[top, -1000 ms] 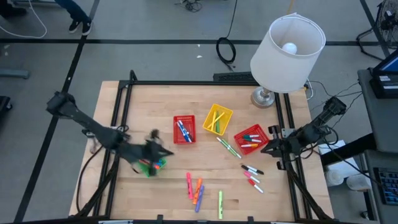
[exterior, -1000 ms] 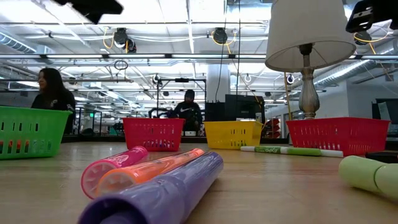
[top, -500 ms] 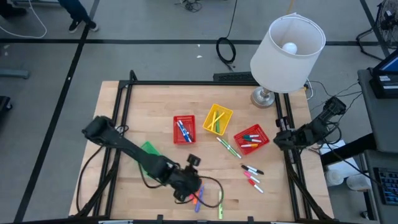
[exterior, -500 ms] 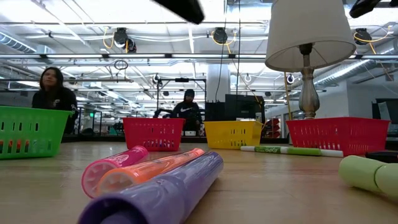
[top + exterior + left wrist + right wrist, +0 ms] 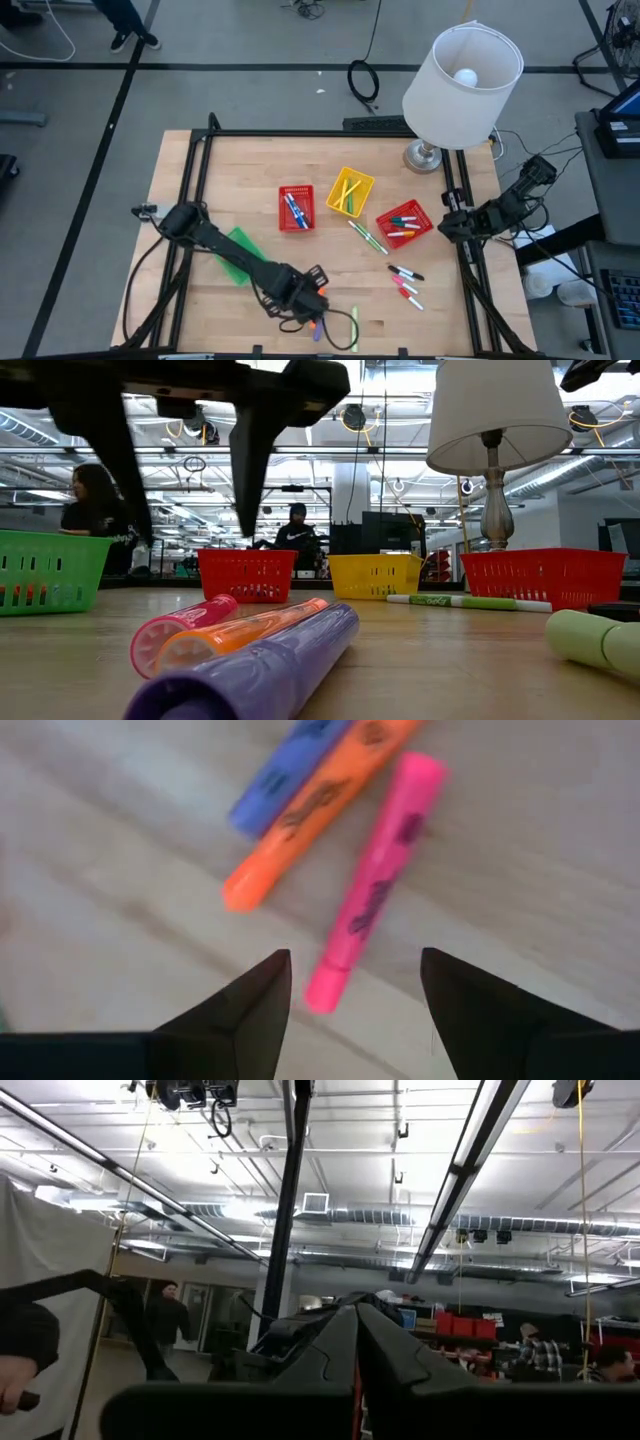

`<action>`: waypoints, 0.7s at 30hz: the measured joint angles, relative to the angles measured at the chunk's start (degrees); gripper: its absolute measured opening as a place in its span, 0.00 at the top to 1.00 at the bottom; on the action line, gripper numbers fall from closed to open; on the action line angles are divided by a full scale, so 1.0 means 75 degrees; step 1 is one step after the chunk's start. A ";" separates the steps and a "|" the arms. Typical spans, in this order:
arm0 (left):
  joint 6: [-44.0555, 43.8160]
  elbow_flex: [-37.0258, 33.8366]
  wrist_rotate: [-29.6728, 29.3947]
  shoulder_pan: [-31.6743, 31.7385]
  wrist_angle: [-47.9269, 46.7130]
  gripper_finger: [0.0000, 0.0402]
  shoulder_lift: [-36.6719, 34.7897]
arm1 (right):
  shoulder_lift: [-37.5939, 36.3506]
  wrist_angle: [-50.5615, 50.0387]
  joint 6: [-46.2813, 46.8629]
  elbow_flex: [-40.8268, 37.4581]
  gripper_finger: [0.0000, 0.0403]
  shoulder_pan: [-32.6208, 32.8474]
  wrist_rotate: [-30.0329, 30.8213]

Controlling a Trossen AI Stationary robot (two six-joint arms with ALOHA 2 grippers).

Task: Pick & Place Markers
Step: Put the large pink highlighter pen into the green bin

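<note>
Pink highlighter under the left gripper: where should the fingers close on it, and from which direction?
Mid-barrel, from straight above. The pink highlighter lies flat on the wooden table, with the open left gripper over its far end. The orange highlighter lies close alongside, so one finger must slip into the gap between them, probably widest near this end.

You are working in a big open lab: ceiling ducts (image 5: 420, 1230), strip lights (image 5: 470, 1170), people at benches.
</note>
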 joint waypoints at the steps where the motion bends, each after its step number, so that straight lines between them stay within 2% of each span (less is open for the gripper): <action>1: 0.0182 0.0000 0.0115 -0.0002 -0.0005 0.43 0.0046 | 0.0000 -0.0024 0.0003 0.0000 1.00 0.0000 0.0000; 8: 0.1056 0.0000 0.0240 0.0062 0.0135 0.49 0.0487 | 0.0000 -0.0076 -0.0026 0.0000 1.00 0.0000 0.0006; 12: 0.1127 0.0000 0.0354 0.0119 0.0182 0.52 0.0813 | 0.0000 -0.0093 -0.0023 0.0003 1.00 0.0000 0.0009; 17: 0.1345 0.0044 0.0824 0.0202 0.0292 0.58 0.1037 | -0.0003 -0.0156 -0.0023 0.0003 1.00 0.0000 0.0015; 21: 0.1428 0.0036 0.1223 0.0241 0.0279 0.67 0.1098 | -0.0003 -0.0149 -0.0022 0.0009 1.00 0.0000 0.0016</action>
